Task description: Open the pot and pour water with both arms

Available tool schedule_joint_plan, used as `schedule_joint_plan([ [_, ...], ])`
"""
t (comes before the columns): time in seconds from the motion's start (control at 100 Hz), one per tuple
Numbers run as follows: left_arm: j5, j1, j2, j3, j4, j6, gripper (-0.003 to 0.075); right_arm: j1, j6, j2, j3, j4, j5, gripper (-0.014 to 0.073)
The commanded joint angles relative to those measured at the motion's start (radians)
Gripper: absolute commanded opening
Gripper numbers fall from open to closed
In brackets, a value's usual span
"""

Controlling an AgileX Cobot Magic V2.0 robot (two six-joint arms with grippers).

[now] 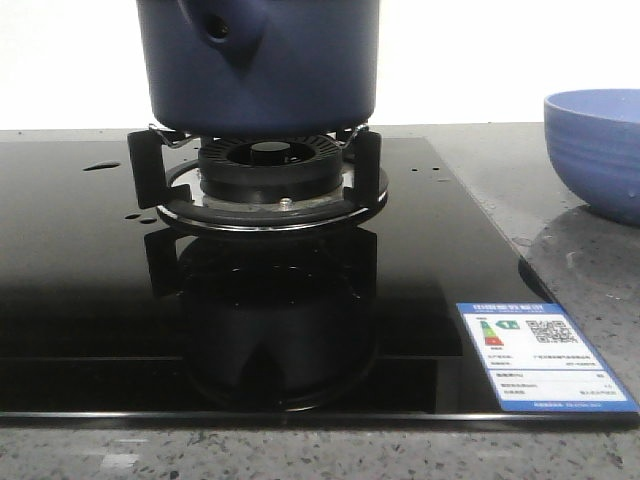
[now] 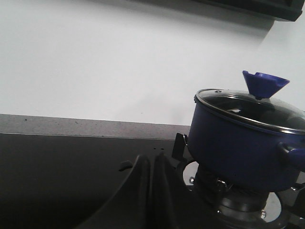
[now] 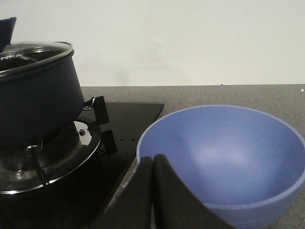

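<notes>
A dark navy pot (image 1: 258, 65) with smooth sides, a stub handle and a glass lid (image 2: 252, 107) sits on the stove burner (image 1: 268, 170). Both the left claw (image 2: 151, 191) and right claw (image 3: 153, 191) are clenched, grasping nothing.

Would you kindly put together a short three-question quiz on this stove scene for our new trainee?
1. True or false: the glass lid is on the pot.
2. The pot stands on: A) the countertop, B) the gas burner, C) the bowl?
3. Fill in: the left gripper and right gripper both have their fingers ____.

Key: 1 true; 2 B; 3 shut.
</notes>
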Motion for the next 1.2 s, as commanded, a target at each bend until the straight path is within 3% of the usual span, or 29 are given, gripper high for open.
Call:
schedule_joint_plan([
  [0.0,-0.008,0.0,0.009,-0.038,0.073,-0.05,-0.0019,0.001,-0.012,-0.003,-0.027,-0.009,-0.073,-0.0057],
  [0.08,-0.04,0.0,0.009,-0.06,0.366,-0.296,-0.0019,0.001,-0.012,-0.003,-0.027,-0.009,-0.073,-0.0057],
  [0.26,-0.088,-0.002,0.009,-0.065,1.271,-1.249,-0.0019,0.001,-0.012,-0.003,-0.027,-0.009,-0.073,-0.0057],
  [0.3,-0.113,-0.002,0.009,-0.051,1.382,-1.412,-0.0019,0.001,-0.012,-0.003,-0.027,-0.009,-0.073,-0.0057],
  [0.37,-0.195,-0.002,-0.001,-0.013,1.522,-1.579,-0.0019,0.001,-0.012,-0.003,-0.027,-0.009,-0.073,-0.0057],
  [0.48,-0.269,-0.002,-0.065,0.061,1.59,-1.643,-0.0019,0.001,-0.012,-0.003,-0.027,-0.009,-0.073,-0.0057],
  [0.8,-0.272,-0.002,-0.333,0.273,1.657,-1.643,-0.0019,0.001,-0.012,-0.003,-0.027,-0.009,-0.073,-0.0057],
  [1.19,-0.224,-0.069,-0.328,0.272,1.667,-1.643,-0.0019,0.001,-0.012,-0.001,-0.027,-0.009,-0.069,-0.0057],
])
